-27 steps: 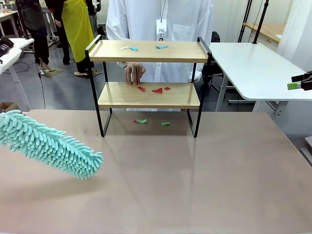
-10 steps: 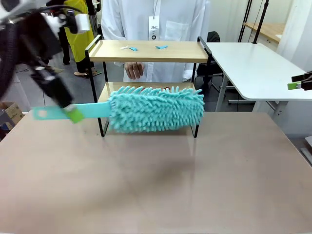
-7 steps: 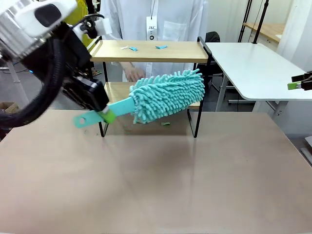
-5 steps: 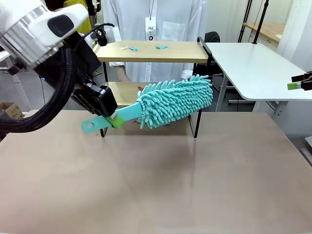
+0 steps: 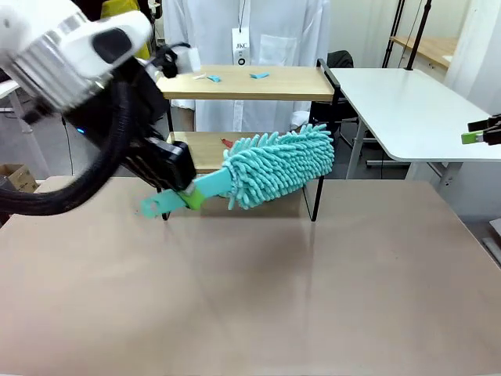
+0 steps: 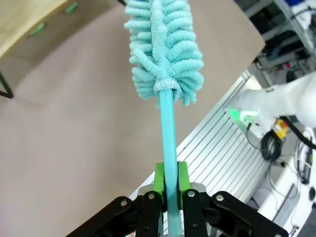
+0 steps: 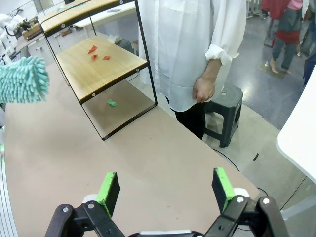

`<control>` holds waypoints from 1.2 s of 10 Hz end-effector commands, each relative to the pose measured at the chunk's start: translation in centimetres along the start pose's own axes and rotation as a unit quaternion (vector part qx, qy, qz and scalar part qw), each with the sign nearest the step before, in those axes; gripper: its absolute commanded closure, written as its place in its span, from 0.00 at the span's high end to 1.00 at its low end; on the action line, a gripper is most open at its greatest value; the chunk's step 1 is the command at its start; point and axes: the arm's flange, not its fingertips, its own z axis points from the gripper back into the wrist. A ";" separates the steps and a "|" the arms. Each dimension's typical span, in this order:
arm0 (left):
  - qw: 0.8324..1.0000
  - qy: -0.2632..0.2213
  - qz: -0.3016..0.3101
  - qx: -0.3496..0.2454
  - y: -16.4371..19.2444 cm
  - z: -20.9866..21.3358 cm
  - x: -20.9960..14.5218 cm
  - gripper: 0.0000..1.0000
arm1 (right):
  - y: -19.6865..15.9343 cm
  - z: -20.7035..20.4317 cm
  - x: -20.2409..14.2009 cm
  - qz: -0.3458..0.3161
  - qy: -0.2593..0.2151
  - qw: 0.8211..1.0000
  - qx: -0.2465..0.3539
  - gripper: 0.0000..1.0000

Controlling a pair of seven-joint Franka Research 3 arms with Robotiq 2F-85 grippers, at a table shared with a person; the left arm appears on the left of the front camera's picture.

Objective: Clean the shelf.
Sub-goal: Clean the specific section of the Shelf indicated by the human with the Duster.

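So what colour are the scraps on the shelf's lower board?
Red. Those small flat scraps show clearest in the right wrist view.

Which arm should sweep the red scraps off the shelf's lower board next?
Left. The left gripper is shut on the duster by its handle, head near the lower board of the shelf. The right gripper is open, empty, off to the side.

We label the left arm: rounded white casing with a grey ring and a dark inset panel, trailed by a black corrugated cable hose. The left gripper and right gripper share black linkage fingers, silver screws at the joints, and green pads. The person wears a white lab coat, its sleeve ending in a turned cuff, with a white badge on a lanyard.
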 end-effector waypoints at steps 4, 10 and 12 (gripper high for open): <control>0.989 -0.068 0.123 0.040 -4.3 -3.2 2.4 0.13 | 0.2 -0.1 0.2 0.002 -0.001 1.000 0.001 1.00; 0.960 -0.164 0.212 0.082 -7.9 -9.1 8.1 0.13 | 0.2 -0.1 0.2 0.002 -0.001 1.000 0.001 1.00; 0.956 -0.168 0.229 0.078 -8.3 -11.1 9.9 0.13 | 0.2 -0.1 0.2 0.002 -0.001 1.000 0.001 1.00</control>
